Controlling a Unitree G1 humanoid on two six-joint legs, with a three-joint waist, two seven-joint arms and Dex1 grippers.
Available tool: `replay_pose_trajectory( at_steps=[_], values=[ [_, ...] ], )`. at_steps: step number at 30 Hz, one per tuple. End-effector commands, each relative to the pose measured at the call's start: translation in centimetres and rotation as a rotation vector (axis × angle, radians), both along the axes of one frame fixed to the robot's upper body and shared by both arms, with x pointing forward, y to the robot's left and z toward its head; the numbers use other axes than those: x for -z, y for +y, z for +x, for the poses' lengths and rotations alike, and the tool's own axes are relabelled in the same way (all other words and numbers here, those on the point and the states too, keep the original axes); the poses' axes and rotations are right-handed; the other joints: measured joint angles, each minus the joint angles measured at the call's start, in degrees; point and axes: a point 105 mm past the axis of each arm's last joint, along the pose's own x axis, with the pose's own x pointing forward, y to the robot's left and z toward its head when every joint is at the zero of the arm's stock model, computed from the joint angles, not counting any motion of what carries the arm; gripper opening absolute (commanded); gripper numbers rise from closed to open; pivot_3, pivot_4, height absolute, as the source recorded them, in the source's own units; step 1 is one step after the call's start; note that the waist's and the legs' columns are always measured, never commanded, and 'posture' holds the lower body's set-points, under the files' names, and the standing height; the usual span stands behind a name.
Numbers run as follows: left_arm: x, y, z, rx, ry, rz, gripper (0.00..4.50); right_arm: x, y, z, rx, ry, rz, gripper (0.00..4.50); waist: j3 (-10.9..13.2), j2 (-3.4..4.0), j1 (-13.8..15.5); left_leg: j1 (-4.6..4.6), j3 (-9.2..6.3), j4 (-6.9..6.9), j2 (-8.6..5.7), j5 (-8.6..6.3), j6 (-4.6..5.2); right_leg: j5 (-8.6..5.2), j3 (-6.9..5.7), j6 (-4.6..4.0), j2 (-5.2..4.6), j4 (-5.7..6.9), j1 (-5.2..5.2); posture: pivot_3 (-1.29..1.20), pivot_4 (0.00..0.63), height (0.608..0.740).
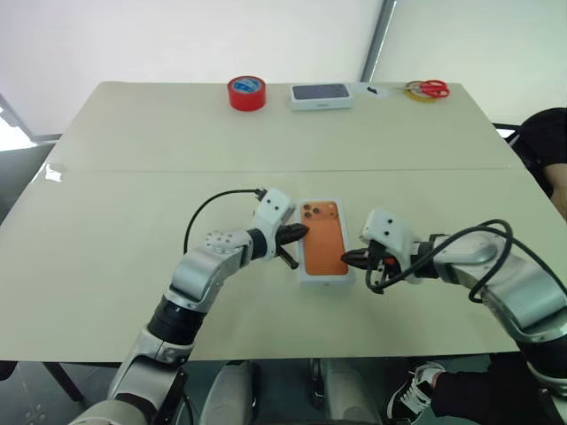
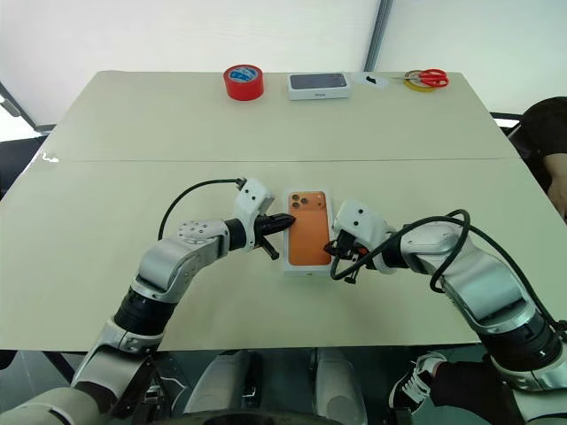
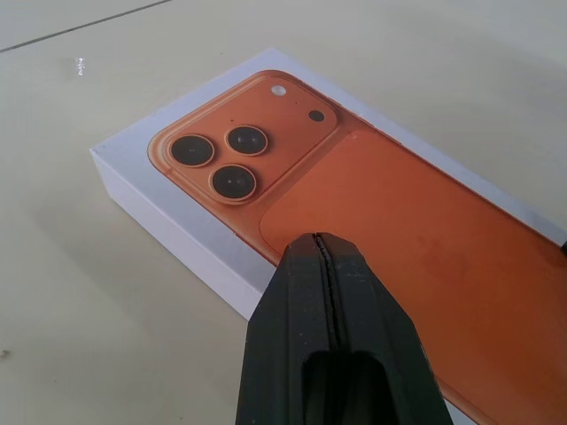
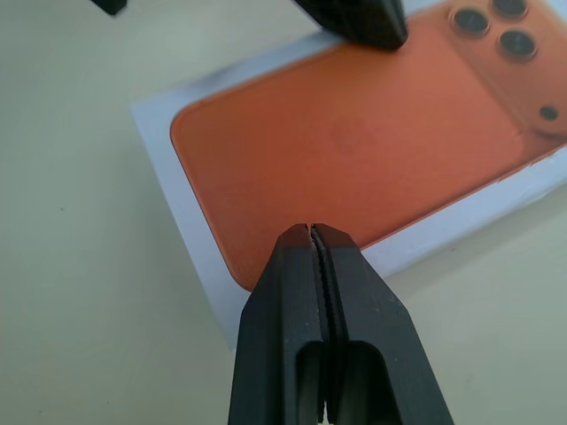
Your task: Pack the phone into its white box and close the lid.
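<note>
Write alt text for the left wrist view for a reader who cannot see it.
The lid, white with an orange phone picture on its top face, sits closed on the beige table. The left gripper, its two black fingers pressed shut, points at the lid's near long edge, below the printed three-lens camera cluster.

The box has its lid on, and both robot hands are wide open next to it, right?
Not quite. The lid is on, but both end effectors are shut: the left end effector in the left wrist view, the right end effector in the right wrist view.
</note>
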Motion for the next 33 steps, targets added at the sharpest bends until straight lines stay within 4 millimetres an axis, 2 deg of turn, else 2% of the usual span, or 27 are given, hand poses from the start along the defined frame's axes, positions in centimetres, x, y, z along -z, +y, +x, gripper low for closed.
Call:
replay_pose_trajectory(
  at_steps=[1, 4, 6, 8, 10, 15, 18, 22, 25, 33],
  values=[
    [-0.1, 0.0, 0.2, -0.005, -0.008, 0.012, 0.0, -0.7, -0.2, 0.0, 0.003, -0.038, -0.009, 0.04, 0.0, 0.0, 0.0, 0.0, 0.0, 0.0, 0.0, 0.0, 0.0, 0.0, 0.0, 0.0, 0.0, -0.01, 0.0, 0.0, 0.15, 0.732],
    [-1.3, 1.4, 0.8, -0.057, -0.043, -0.029, 0.0, -1.9, -0.7, 1.0, 0.03, -0.103, 0.016, 0.04, 0.0, 0.0, 0.0, 0.0, 0.0, 0.0, 0.0, 0.0, 0.0, -0.01, 0.0, -0.01, 0.0, -0.01, 0.0, 0.0, 0.15, 0.732],
    [-2.6, 2.8, 1.2, -0.107, -0.096, -0.061, 0.0, -3.1, -1.5, 2.5, 0.087, -0.185, 0.056, 0.04, 0.0, 0.0, -0.1, 0.0, -0.01, 0.0, 0.0, 0.0, 0.0, -0.01, -0.01, -0.01, 0.0, -0.01, 0.0, 0.0, 0.15, 0.732],
    [-4.0, 5.5, 1.6, -0.187, -0.155, -0.095, 0.0, -4.6, -2.8, 4.4, 0.166, -0.308, 0.095, 0.04, 0.0, 0.0, -0.3, 0.0, 0.02, -0.01, 0.01, 0.0, 0.0, 0.0, 0.0, 0.0, 0.02, -0.01, -0.02, 0.0, 0.15, 0.732],
    [-4.8, 8.2, 1.7, -0.27, -0.208, -0.095, 0.0, -5.2, -4.2, 5.7, 0.228, -0.353, 0.125, 0.04, 0.0, 0.01, -0.3, 0.0, 0.04, -0.02, 0.03, 0.0, 0.0, 0.02, 0.0, 0.02, 0.05, 0.02, -0.07, 0.0, 0.15, 0.732],
    [-5.2, 15.7, 1.0, -0.5, -0.304, -0.014, 0.0, -6.1, -7.5, 8.4, 0.379, -0.336, 0.306, 0.04, 0.0, 0.01, -0.2, 0.0, 0.06, -0.04, 0.03, 0.0, 0.0, 0.04, 0.02, 0.03, 0.04, 0.01, -0.06, 0.0, 0.15, 0.732],
    [-5.2, 18.6, 0.1, -0.593, -0.31, -0.033, 0.0, -6.3, -8.7, 9.1, 0.406, -0.315, 0.384, 0.04, 0.0, 0.01, 0.1, -0.01, 0.06, -0.04, 0.02, 0.0, -0.01, 0.04, 0.03, 0.03, -0.02, 0.01, -0.05, 0.0, 0.15, 0.732],
    [-4.5, 20.9, -1.1, -0.66, -0.306, -0.003, 0.0, -5.5, -8.9, 9.1, 0.377, -0.277, 0.395, 0.04, 0.0, 0.01, 0.0, -0.01, 0.05, -0.01, 0.0, 0.01, -0.01, 0.03, 0.01, 0.01, -0.04, -0.01, 0.02, 0.0, 0.15, 0.732],
    [-4.0, 22.0, -1.7, -0.697, -0.298, 0.014, 0.0, -4.8, -8.9, 9.1, 0.373, -0.253, 0.384, 0.04, 0.0, 0.01, -0.1, 0.02, 0.06, -0.02, 0.01, 0.01, -0.01, 0.04, 0.02, 0.02, -0.04, 0.01, 0.01, 0.0, 0.15, 0.732],
    [-3.8, 21.4, -1.3, -0.739, -0.311, -0.004, 0.0, -4.8, -8.9, 10.1, 0.36, -0.24, 0.373, 0.04, 0.0, 0.01, -0.1, 0.03, 0.08, -0.02, 0.02, 0.01, -0.02, 0.04, 0.02, 0.02, -0.04, 0.02, 0.01, 0.0, 0.15, 0.732]
  ],
)
